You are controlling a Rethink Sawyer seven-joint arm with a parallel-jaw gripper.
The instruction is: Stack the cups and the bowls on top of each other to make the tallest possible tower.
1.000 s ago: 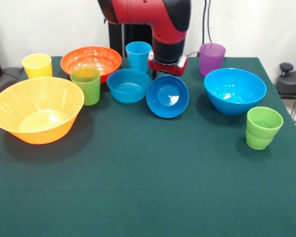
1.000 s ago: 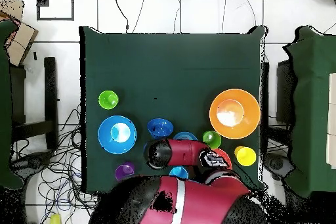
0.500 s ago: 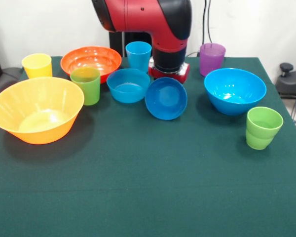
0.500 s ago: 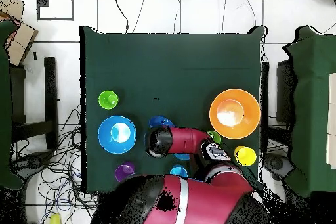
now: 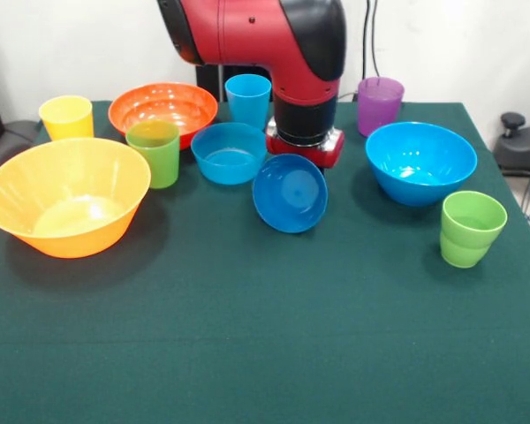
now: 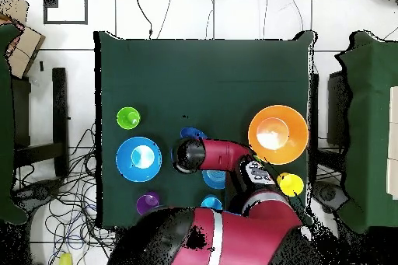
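The small dark blue bowl (image 5: 290,193) sits tilted, its opening facing the front, just under the red wrist. My gripper (image 5: 299,159) is open at its upper rim, with the fingers hidden behind the bowl. In the overhead view only an edge of this bowl (image 6: 191,133) peeks out beside the arm (image 6: 211,154). Left of it stands the medium light blue bowl (image 5: 230,152). The big light blue bowl (image 5: 420,162) is at the right. The orange-red bowl (image 5: 162,109) and the yellow-orange bowl (image 5: 66,194) are at the left. No tower shows; each piece stands alone.
Cups stand around the bowls: yellow (image 5: 66,117), green (image 5: 154,152), light blue (image 5: 247,99), purple (image 5: 379,104) and a second green one (image 5: 471,228) at the right. Green cloth (image 5: 265,336) covers the table towards the front.
The arm has pushed the dark blue bowl forward and slightly left, away from the back row. The bowl now shows lower in the front view and tilted further over.
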